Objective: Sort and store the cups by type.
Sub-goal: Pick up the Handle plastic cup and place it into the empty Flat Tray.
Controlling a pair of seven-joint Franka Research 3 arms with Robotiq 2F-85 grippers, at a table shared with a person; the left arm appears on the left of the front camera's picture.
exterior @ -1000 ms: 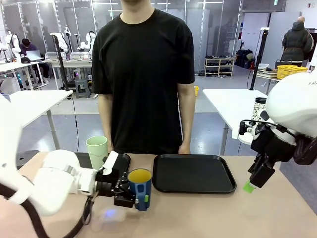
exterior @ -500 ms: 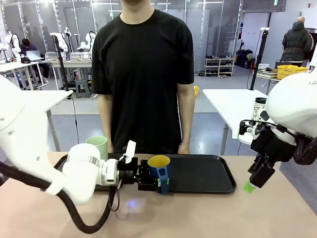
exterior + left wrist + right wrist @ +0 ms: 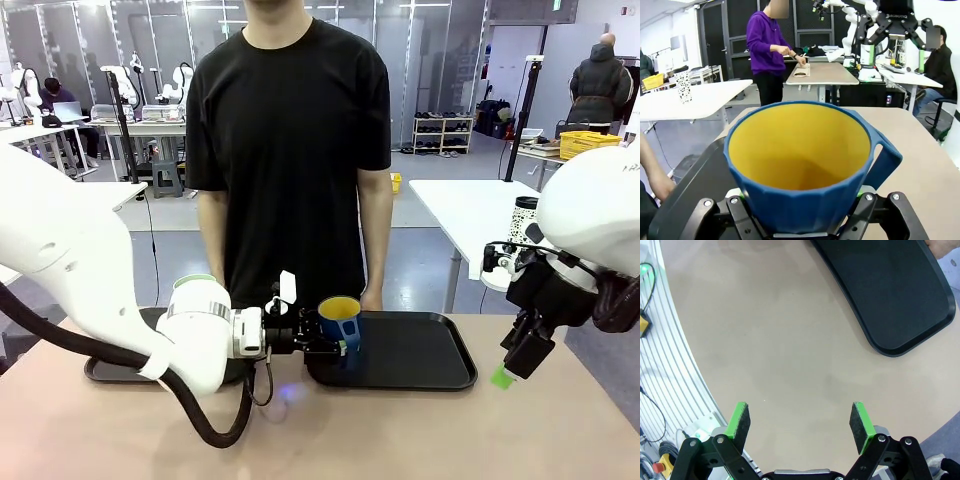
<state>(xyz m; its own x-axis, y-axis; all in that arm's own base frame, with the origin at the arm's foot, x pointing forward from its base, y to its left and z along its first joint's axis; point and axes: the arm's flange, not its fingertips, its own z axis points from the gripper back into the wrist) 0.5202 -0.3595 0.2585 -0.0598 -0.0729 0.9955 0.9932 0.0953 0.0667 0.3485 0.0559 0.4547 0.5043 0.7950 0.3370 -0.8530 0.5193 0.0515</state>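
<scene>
Left wrist view: faceted blue mug (image 3: 805, 172), matte yellow interior

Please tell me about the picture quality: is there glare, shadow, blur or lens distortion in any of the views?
Front view: even indoor light, a small bluish glint on the table beneath the left gripper's wrist. Left wrist view: the mug is sharp and bulges from the wide angle; its yellow inside is shaded low down. Right wrist view: the black tray has a soft sheen, and its edge looks curved.
</scene>
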